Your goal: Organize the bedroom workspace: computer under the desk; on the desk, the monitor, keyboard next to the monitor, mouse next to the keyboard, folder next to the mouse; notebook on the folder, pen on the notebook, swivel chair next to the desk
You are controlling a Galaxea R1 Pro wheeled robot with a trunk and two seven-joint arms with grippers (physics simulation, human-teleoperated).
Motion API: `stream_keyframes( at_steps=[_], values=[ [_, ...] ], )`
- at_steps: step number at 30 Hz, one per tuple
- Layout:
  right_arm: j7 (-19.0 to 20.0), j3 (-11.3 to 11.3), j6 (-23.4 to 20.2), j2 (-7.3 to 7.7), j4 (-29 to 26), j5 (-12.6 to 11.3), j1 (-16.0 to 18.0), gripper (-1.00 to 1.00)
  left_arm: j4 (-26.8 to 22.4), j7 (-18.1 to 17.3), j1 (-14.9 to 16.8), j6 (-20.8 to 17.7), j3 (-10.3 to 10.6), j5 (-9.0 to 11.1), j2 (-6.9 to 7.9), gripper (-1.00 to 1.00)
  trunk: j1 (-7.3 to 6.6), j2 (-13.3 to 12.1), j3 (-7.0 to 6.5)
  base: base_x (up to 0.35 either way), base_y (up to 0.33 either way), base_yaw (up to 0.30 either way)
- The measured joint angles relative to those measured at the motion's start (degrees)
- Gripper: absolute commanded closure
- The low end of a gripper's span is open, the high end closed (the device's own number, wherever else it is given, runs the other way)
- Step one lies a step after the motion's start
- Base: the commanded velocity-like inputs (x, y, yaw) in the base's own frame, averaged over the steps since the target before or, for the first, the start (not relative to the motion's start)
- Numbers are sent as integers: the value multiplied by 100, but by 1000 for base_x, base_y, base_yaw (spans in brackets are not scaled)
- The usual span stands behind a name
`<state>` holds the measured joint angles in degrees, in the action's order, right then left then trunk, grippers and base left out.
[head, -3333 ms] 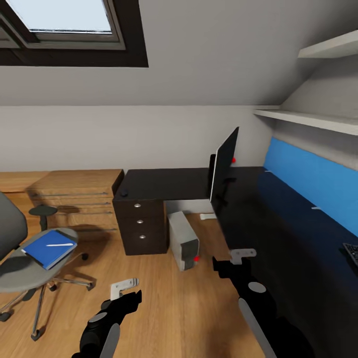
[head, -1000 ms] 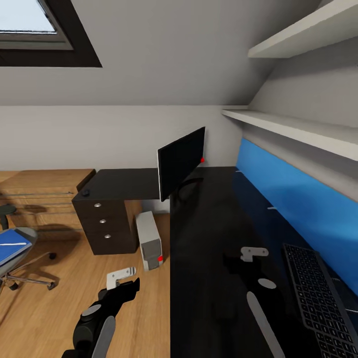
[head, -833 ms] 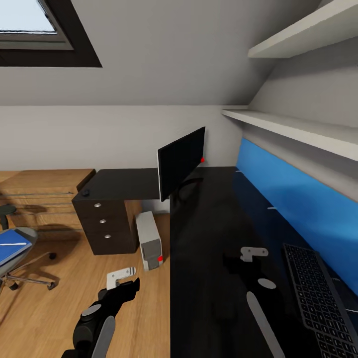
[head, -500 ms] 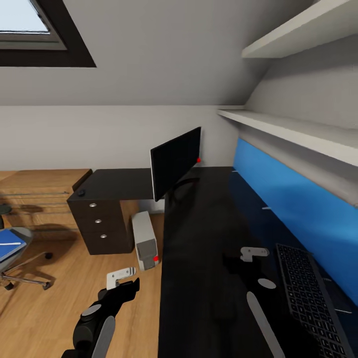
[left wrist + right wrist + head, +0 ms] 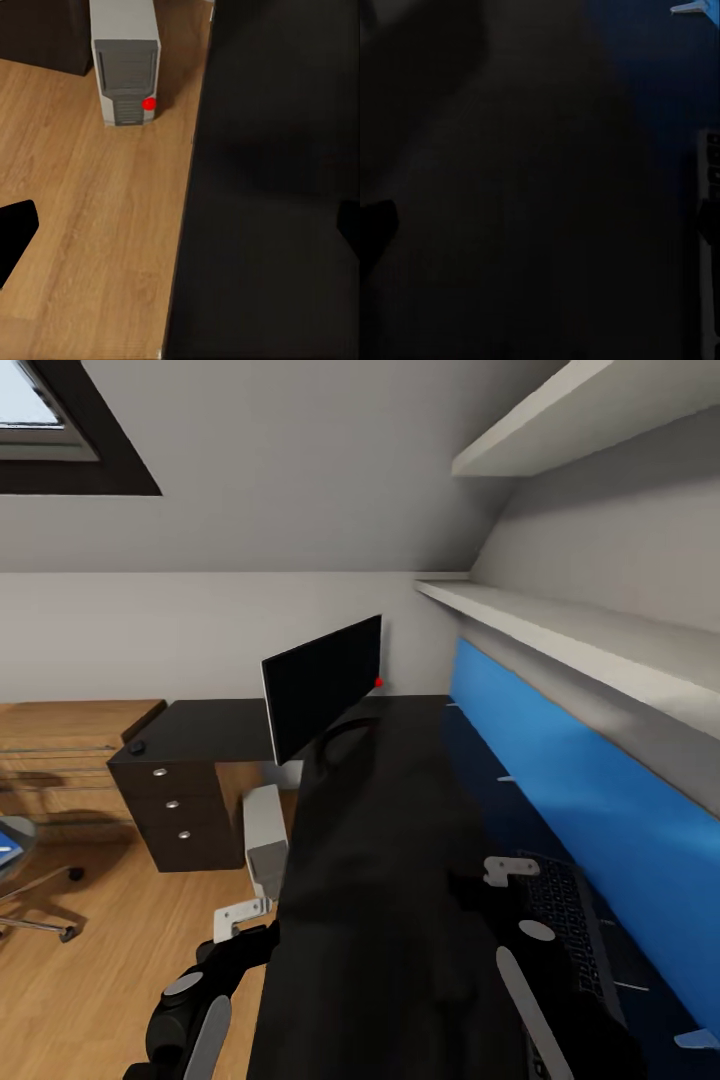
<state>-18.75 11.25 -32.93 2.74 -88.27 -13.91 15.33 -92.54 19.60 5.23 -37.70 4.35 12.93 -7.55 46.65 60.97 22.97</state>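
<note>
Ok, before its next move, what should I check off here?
1. Monitor on the desk: ok.
2. Keyboard next to the monitor: not ok; it is on the desk but well apart from it.
3. Mouse next to the keyboard: not ok; a small dark object, likely the mouse, sits at the desk's far end.
4. Computer under the desk: cannot tell; it stands on the floor by the desk edge.
5. Swivel chair next to the desk: not ok.
6. Left end effector and right end effector open and empty: ok.
</note>
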Motion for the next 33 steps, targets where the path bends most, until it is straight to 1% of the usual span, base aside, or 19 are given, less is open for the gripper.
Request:
stream_keyframes(
  at_steps=[15, 19, 20, 21, 23, 25, 27, 31, 33],
  values=[
    [-16, -34, 10, 12, 26, 40, 0, -100, -2, 8, 0, -4, -12, -7, 5, -100, 0, 0, 0, 0, -23, 0],
    [-5, -197, 11, 31, 30, 45, 0, -100, -3, 8, 0, -6, -12, -8, 4, -100, 0, 0, 0, 0, 0, 0],
    [5, -333, 10, 33, 43, 54, 0, -100, -3, 8, 0, -6, -13, -8, 4, -100, 0, 0, 0, 0, 0, 0],
    [11, -410, 11, 34, 68, 55, 0, -100, -3, 8, 0, -6, -14, -6, 5, -100, 0, 0, 0, 0, 0, 0],
    [29, -695, 13, 42, 287, 65, 1, -100, -3, 7, 0, -7, -16, -8, 6, -100, 0, 0, 0, 0, 0, 0],
    [34, -800, 16, 57, 393, 70, 4, -100, -3, 6, 0, -5, -15, -7, 5, -100, 0, 0, 0, 0, 0, 0],
    [39, -900, 20, 107, 484, 75, 7, -100, -3, 7, 0, -5, -17, -3, 6, -100, 0, 0, 0, 0, 0, 0],
    [34, -1027, 126, 325, 626, 59, 18, -100, -3, 8, 0, -9, -11, 0, 1, -100, 0, 0, 0, 0, 0, 0],
    [34, -1063, 172, 356, 709, 57, 25, -100, -2, 8, 0, -9, -10, 0, 1, -100, 0, 0, 0, 0, 0, 0]
  ],
)
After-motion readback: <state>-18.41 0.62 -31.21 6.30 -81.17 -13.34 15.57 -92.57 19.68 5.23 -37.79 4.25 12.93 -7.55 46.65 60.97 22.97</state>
